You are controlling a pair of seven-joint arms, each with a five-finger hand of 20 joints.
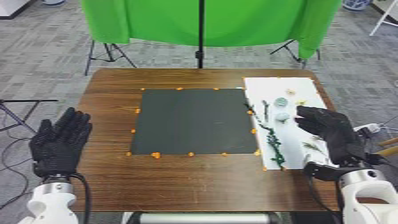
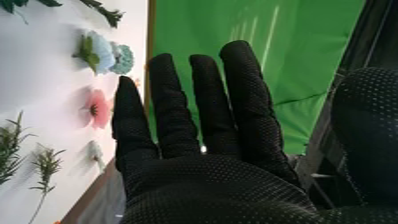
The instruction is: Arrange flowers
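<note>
Your head cam's set well back, looking fwd + down, whole surface (image 1: 111,190) in frame. Your R wrist cam's v. close to the R robot hand (image 1: 333,131), looking along it toward the fingertips. Both views share that hand, the white sheet (image 1: 266,87) + green cloth (image 1: 147,22).

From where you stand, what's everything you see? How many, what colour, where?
Blue flowers: two, pale blue and teal, on the sheet
Pink flower: one, pink, on the sheet
Small bloom: one, pale, sheet's far end
Green stems: several, green, on the sheet
Sheet: one, white, table's right side
Mat: one, dark grey, mid-table
Orange bits: many, orange, around the mat
Table: one, brown, ahead
Cloth: one, green, beyond the table
Stands: several, black, by the cloth
Floor: one, grey, around
Left hand: one, black, left side
Right hand: one, black, over the sheet
Arms: two, white, near edge
</note>
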